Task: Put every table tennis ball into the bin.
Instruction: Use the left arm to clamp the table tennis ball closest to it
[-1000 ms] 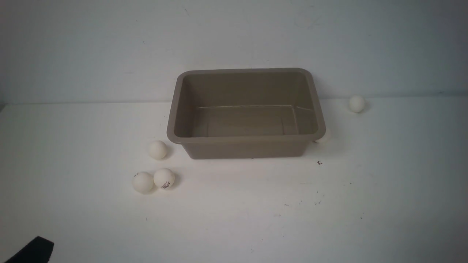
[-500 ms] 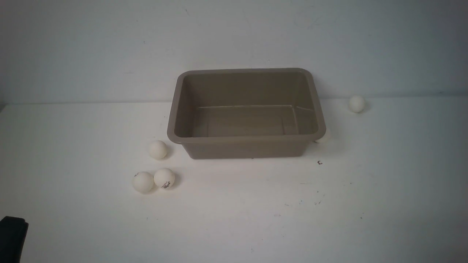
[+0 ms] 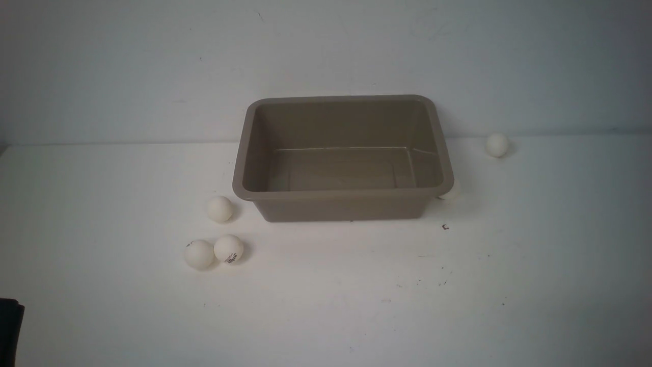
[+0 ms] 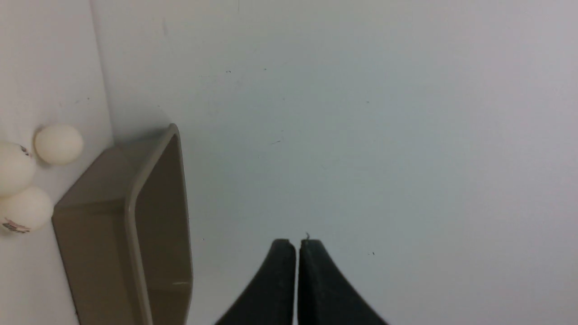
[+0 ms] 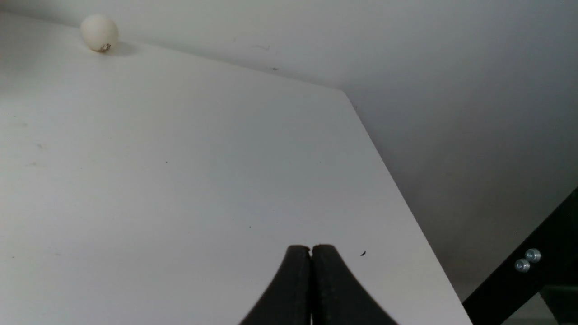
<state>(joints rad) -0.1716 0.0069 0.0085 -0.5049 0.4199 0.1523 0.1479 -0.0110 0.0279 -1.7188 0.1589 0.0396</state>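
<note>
The taupe bin (image 3: 341, 194) stands mid-table with a bare floor. Several table tennis balls lie around it. One ball (image 3: 220, 209) is off its front-left corner, and a touching pair (image 3: 199, 254) (image 3: 228, 248) lies nearer me. A ball (image 3: 451, 189) is half hidden behind the bin's front-right corner, and another (image 3: 496, 145) sits far right by the wall. My left gripper (image 4: 297, 243) is shut on nothing, with the bin (image 4: 131, 212) and three balls (image 4: 58, 144) off to one side. My right gripper (image 5: 311, 248) is shut and empty above bare table, far from a ball (image 5: 99, 32).
A dark part of my left arm (image 3: 10, 331) shows at the front view's lower left edge. A grey wall rises just behind the bin. In the right wrist view the table's edge (image 5: 397, 194) runs close by, with a black frame strut (image 5: 533, 271) beyond it.
The dark left arm part has drawn back toward the left edge of the front view. The balls and the bin have not moved.
</note>
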